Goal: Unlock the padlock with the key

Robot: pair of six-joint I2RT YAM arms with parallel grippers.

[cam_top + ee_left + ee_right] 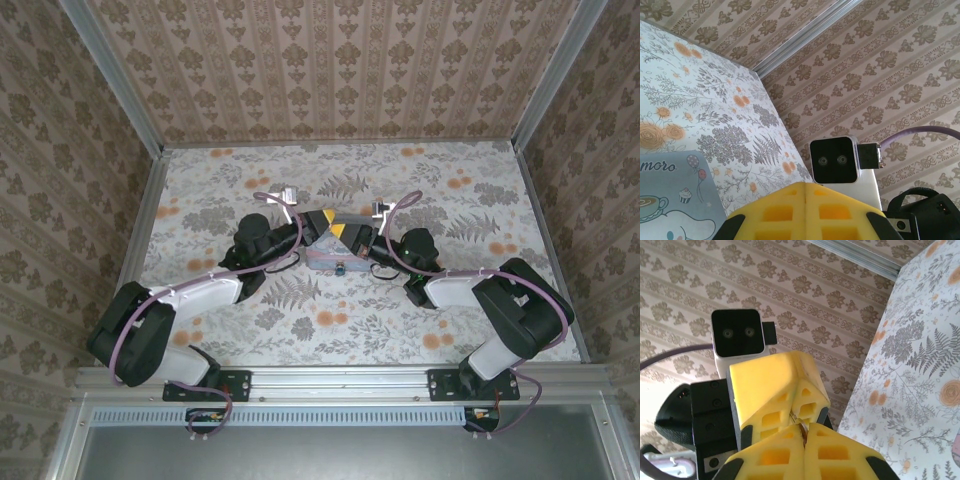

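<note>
Both grippers meet tip to tip at the table's middle, just above a pastel tin point(322, 256). In the right wrist view my right gripper point(804, 434) is shut on the key point(802, 426), a thin brownish metal sliver standing out of the seam between its yellow fingers. The key's other end runs into the fingertips point(807, 390) of my left gripper point(321, 222), which is shut too and pressed against the right gripper point(340, 233). In its own view the left gripper point(805, 186) shows a shut seam. The padlock point(340, 268) is a tiny dark spot at the tin's near edge.
The cartoon tin point(670, 200) lies under and left of the left fingers. The floral table point(450, 200) is walled by patterned panels on three sides. Each wrist camera faces the other: the right arm's point(835, 160), the left arm's point(737, 333).
</note>
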